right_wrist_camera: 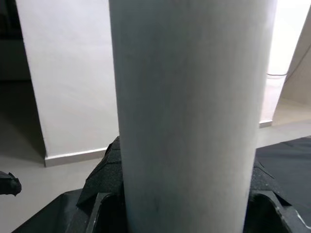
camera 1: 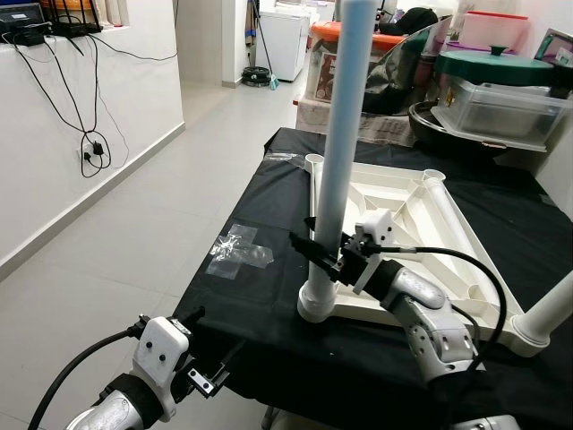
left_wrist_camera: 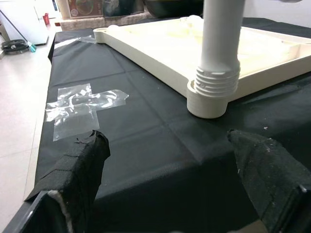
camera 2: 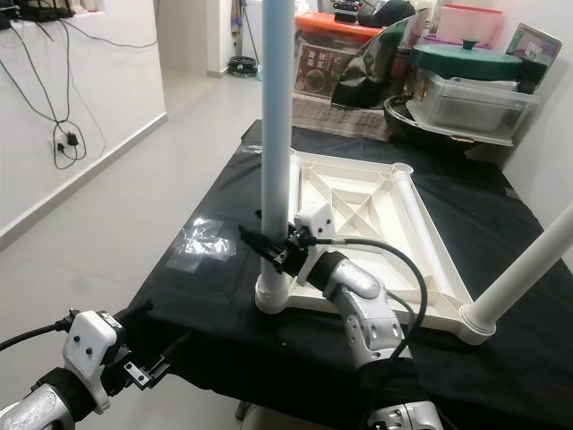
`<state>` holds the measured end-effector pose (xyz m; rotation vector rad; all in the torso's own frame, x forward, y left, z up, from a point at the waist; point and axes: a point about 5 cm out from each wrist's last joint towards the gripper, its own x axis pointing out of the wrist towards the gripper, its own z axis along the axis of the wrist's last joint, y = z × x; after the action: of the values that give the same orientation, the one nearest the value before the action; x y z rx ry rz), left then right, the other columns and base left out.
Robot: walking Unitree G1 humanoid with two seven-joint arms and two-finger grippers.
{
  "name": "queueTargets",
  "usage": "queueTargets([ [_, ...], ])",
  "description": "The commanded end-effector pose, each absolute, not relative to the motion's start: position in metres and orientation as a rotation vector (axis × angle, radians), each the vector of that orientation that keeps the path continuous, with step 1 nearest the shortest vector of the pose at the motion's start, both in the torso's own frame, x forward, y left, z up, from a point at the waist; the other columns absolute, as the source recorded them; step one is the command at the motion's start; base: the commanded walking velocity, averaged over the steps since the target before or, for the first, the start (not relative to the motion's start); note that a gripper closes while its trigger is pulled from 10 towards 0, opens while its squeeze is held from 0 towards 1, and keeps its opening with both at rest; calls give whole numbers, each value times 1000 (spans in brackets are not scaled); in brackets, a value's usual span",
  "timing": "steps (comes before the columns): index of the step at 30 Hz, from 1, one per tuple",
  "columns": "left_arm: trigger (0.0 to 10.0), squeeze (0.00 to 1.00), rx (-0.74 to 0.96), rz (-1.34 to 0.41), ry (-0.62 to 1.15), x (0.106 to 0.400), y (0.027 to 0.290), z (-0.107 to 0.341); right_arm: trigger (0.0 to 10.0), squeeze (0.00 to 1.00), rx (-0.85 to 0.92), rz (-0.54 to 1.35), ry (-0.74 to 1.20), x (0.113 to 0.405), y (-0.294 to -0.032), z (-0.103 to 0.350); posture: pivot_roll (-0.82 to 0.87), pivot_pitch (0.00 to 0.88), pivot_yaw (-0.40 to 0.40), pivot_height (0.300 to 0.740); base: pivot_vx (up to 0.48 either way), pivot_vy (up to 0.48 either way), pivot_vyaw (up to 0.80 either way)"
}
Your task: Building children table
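My right hand (camera 1: 324,253) grips the upright pale-blue plastic leg (camera 1: 341,152), held vertical over the cream upturned tabletop's (camera 1: 421,260) corner socket; left hand (left_wrist_camera: 170,179) spread wide above black-draped table (camera 1: 260,278).

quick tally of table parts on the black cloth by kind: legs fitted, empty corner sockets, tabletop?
Table legs fitted: 1 (leaning leg)
Empty corner sockets: 3 ()
Tabletop, upside down: 1
Total: 5

Upright leg (camera 1: 345,134) runs past the top edge; second leg (camera 1: 552,318) cropped rightward
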<state>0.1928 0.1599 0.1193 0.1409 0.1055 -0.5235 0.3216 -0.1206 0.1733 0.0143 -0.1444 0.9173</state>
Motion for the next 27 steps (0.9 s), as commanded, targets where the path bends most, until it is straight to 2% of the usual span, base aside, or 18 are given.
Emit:
queueTargets([
  [1,10000,0,145,-529,119,192,161,116,10000,0,16,919,-28,323,-120,152,63,0,-113,740,0,0,0],
  [18,10000,0,142,-520,120,191,160,116,10000,0,3,907,37,339,-122,148,73,0,-127,740,0,0,0],
  [19,10000,0,141,-519,122,190,160,115,10000,0,11,903,46,340,-123,147,73,0,-128,740,0,0,0],
  [21,10000,0,135,-518,129,190,161,114,10000,0,127,834,112,338,-143,134,67,0,-124,740,0,0,0],
  [27,10000,0,132,-519,131,190,161,113,10000,0,218,774,138,335,-155,127,55,0,-112,740,0,0,0],
])
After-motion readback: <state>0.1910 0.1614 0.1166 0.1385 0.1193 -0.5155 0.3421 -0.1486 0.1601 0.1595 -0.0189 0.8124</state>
